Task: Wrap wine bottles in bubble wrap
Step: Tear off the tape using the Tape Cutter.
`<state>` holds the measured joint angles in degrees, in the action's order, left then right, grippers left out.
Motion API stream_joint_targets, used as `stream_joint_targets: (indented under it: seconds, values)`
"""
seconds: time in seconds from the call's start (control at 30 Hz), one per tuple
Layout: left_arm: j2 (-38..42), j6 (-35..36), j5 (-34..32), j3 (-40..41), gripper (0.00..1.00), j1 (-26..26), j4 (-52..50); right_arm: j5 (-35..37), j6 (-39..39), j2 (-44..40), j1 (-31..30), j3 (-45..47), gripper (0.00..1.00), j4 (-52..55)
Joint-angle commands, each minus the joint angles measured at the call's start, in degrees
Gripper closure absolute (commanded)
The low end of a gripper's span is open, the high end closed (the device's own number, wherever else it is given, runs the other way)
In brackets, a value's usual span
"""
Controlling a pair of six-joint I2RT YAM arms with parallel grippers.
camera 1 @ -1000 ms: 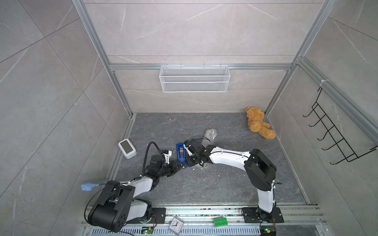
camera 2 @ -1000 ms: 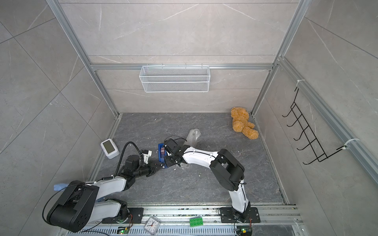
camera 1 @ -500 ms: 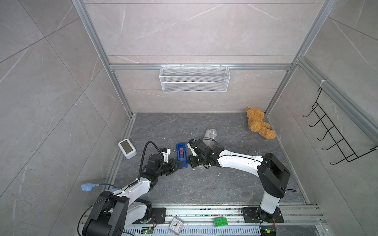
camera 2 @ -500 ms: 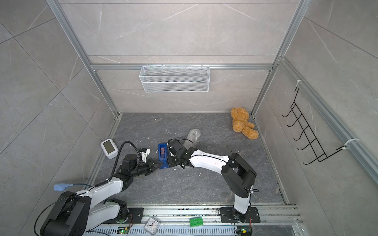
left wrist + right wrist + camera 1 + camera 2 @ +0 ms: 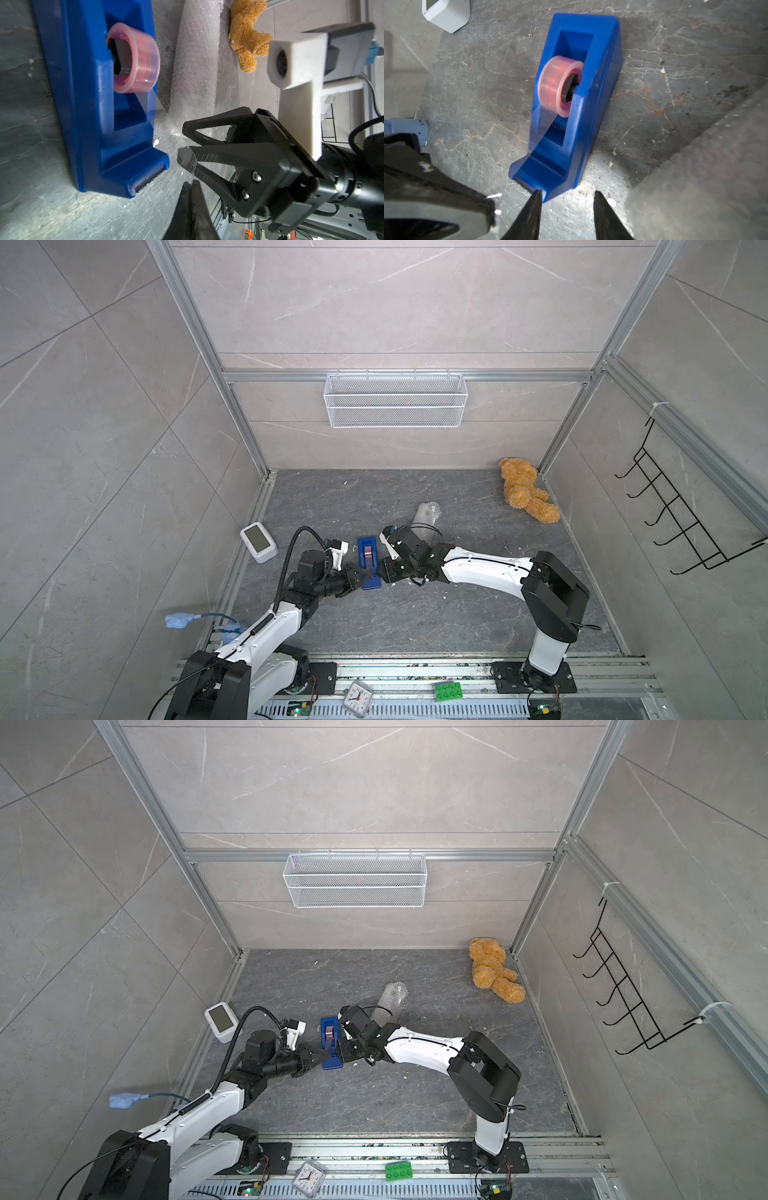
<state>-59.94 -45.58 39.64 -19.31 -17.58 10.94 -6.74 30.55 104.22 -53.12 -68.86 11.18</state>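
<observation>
In both top views, a blue tape holder point(image 5: 369, 562) point(image 5: 331, 1046) stood on the grey tabletop point(image 5: 415, 626), a bit toward its left edge. A pink roll of tape point(image 5: 368, 551) sat in its slot. The left claw point(image 5: 357, 573) was just beside the holder's front end on one side. The right claw point(image 5: 384, 569) was just beside it on the other. The bubble wrap point(image 5: 428, 515) point(image 5: 391, 997) lay rolled up behind the right arm. The bottle could not be seen. A white wire basket point(image 5: 395, 404) hung on the back wall. A teddy bear point(image 5: 524, 493) lay in the far right corner, and a small white box point(image 5: 258, 541) sat by the left edge. Bare tabletop stretched in front of the arms, and behind the bubble wrap up to the back wall.

In the left wrist view, the left claw point(image 5: 191, 187) was pressed together. It seemed to pinch the end of a clear tape strip point(image 5: 158, 108) that ran from the roll of tape point(image 5: 135, 60). The right claw point(image 5: 181, 141) was spread a little, close to the holder's toothed edge.

In the right wrist view, the right claw point(image 5: 566, 207) was spread, with one finger right at the tape holder's point(image 5: 596, 93) front end. Bare tabletop lay on both sides of the holder. The white box point(image 5: 446, 12) stood well apart from it.
</observation>
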Motion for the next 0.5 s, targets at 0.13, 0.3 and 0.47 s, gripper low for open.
stream_joint_targets:
  seconds: [0.13, 0.3, 0.47]
  values:
    - [-1.28, 2.10, 3.26, -3.65, 1.00, 0.09, -1.82, 0.50, 2.24, -5.30, -1.76, 7.76, 0.61, -3.82]
    - [-2.42, 2.64, 3.58, -4.31, 1.00, 0.35, -1.80, 0.24, 3.85, -5.02, -5.60, 10.05, 0.65, -6.92]
    - [-4.01, 3.51, 4.20, -5.56, 1.00, 0.43, -3.58, 0.05, 5.55, -1.87, -6.29, 9.62, 0.67, -12.59]
